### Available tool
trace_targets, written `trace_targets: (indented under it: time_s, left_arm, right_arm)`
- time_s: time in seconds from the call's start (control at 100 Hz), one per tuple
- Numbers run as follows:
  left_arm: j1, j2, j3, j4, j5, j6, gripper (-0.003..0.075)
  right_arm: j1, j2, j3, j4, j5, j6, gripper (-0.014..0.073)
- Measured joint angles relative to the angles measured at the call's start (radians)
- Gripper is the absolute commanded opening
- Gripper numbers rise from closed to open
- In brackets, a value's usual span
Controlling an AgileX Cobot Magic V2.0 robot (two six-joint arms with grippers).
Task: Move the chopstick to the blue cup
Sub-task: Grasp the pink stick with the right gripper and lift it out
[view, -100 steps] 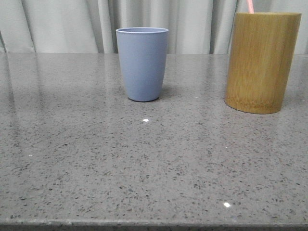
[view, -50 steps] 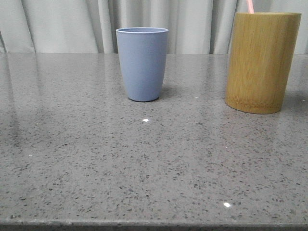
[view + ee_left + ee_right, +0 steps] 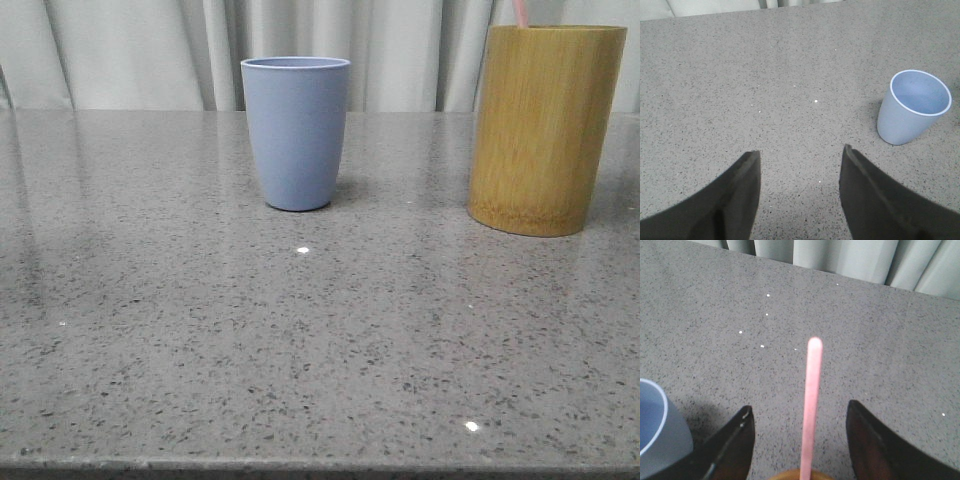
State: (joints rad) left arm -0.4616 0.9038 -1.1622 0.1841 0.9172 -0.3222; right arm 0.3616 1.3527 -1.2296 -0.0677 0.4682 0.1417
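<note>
- Front view: we see the blue cup [image 3: 296, 132] standing upright on the grey speckled table [image 3: 300, 340], at about twelve o'clock from the table's centre. The bamboo holder [image 3: 545, 130] stands upright at about two o'clock, well apart from the cup. A short pink tip of the chopstick [image 3: 521, 12] rises above the holder's rim near its left side. Pale curtains [image 3: 150, 50] hang behind the table.

- Left wrist view: we look down past the left gripper [image 3: 800, 192], whose two dark fingers [image 3: 735, 200] are spread wide with nothing but bare table between them. The arm hangs above the table, tilted forward and clear of the surface. The blue cup [image 3: 913, 107] sits at about two o'clock from the gripper, well apart from it, its inside seemingly empty.

- Right wrist view: we see the right gripper [image 3: 802, 440] poised above the holder, its dark fingers [image 3: 730, 445] spread wide on either side of the chopstick [image 3: 810, 400]. The stick runs up between them toward twelve o'clock, touching neither one. Its lower end goes into the bamboo holder [image 3: 800, 475], just a sliver of rim. Part of the blue cup [image 3: 657, 430] shows at about nine o'clock from the gripper.
</note>
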Motion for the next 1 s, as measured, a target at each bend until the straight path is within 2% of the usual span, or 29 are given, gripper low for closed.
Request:
trace_targets:
  time_s: [0.3,0.68,1.0]
  left_arm:
    - [0.0,0.0,0.0,0.0,0.0,0.0,0.0358]
    - [0.0,0.0,0.001,0.0,0.0,0.0,0.0358]
    - [0.0,0.0,0.001,0.0,0.0,0.0,0.0358]
  right_arm:
    - [0.0,0.056,0.0,0.0,-0.057,0.0,0.04]
    - [0.0,0.062,0.0,0.0,-0.059,0.0,0.0099]
    - [0.0,0.062,0.0,0.0,-0.066,0.0,-0.0001]
